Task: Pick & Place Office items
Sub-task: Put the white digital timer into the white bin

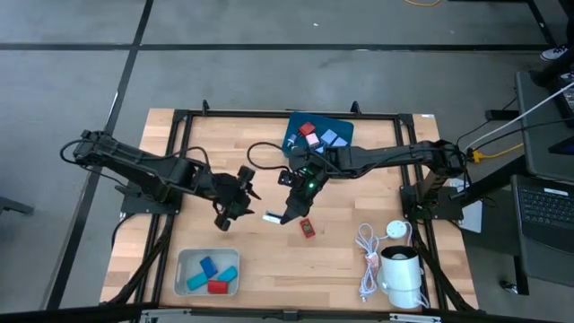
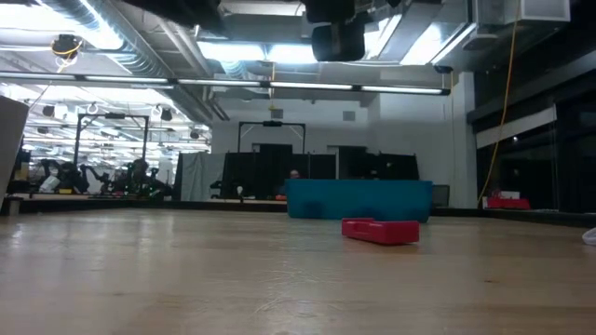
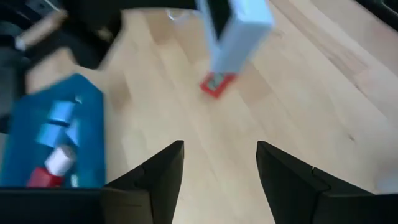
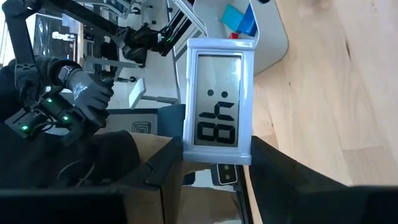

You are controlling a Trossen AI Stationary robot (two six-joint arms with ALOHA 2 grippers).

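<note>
My right gripper (image 1: 292, 208) hangs over the table's middle, shut on a white flat device with a digit display (image 4: 217, 106). The same device shows in the left wrist view (image 3: 239, 34). A little to its left my left gripper (image 1: 239, 206) is open and empty, tilted downward, its fingers (image 3: 163, 168) over bare wood. A red piece (image 1: 308, 228) lies flat on the table just near of the right gripper and shows in the low view (image 2: 380, 230). More pieces, red, white and lavender, lie in a blue tray (image 1: 341, 126) at the far middle. My right gripper pinches the display device between its two fingers (image 4: 270, 165) by its two long edges, close to one short end (image 4: 214, 155). The rest of the device sticks out ahead of the fingers, its display toward the wrist camera. It is lifted clear of the table.
A white bin (image 1: 184, 269) at the near left holds blue pieces and a red one. A coiled white cable (image 1: 368, 256) and a white cylinder (image 1: 401, 274) sit at the near right. Bare wood lies between bin and cable.
</note>
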